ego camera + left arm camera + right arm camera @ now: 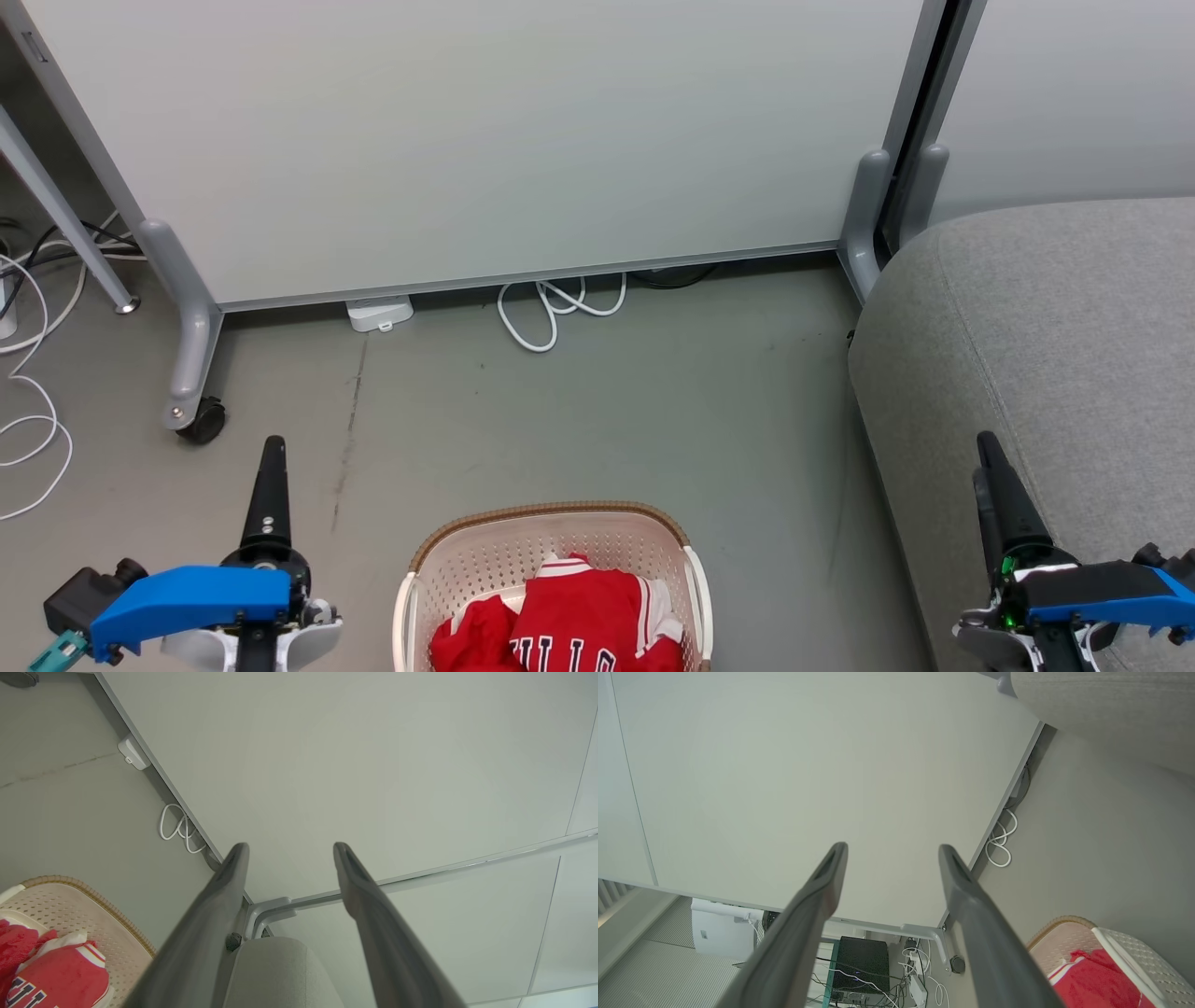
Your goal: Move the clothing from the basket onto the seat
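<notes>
The cream basket (551, 516) with a brown rim stands on the floor at the bottom centre of the head view. Red clothing (579, 616) with white trim lies bunched inside it. The grey seat (1055, 327) fills the right side. My left gripper (273, 446) hovers left of the basket, and my right gripper (988, 448) hangs over the seat's front edge. The left wrist view shows the left gripper (290, 847) open and empty, with basket (70, 891), clothing (60, 975) and seat (275, 970) below. The right gripper (892, 848) is open too, beside basket (1134, 947) and clothing (1092, 980).
A white partition panel (467, 140) on grey legs stands behind, with a caster (201, 420) at the left. A coiled white cable (551, 313) and a white adapter (380, 313) lie at its base. More cables (28, 373) trail on the left floor.
</notes>
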{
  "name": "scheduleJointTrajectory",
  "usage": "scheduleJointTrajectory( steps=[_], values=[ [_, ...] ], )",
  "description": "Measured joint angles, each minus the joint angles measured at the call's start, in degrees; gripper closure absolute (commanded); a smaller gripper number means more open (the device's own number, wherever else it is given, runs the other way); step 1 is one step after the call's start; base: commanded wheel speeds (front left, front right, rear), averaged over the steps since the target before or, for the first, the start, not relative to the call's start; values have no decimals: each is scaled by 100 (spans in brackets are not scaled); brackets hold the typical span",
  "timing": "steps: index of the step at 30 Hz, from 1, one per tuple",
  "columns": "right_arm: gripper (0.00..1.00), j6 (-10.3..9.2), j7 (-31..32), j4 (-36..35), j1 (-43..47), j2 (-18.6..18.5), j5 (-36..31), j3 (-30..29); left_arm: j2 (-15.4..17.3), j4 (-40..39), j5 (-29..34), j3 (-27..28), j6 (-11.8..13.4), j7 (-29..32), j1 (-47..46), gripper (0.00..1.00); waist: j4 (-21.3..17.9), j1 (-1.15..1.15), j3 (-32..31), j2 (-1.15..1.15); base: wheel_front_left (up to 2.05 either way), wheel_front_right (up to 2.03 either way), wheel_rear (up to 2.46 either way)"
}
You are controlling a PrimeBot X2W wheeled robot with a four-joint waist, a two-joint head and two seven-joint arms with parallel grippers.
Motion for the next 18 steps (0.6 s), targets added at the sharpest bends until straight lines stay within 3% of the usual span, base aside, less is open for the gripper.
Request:
scheduleJointTrajectory(
  steps=[18],
  values=[
    [0, 0, -401, -123, -45, -2, -2034, 283, 82, 18, 2231, -502, 355, -401, -108, 0, 17, 0, 26, 0, 0, 0, 0]
  ],
)
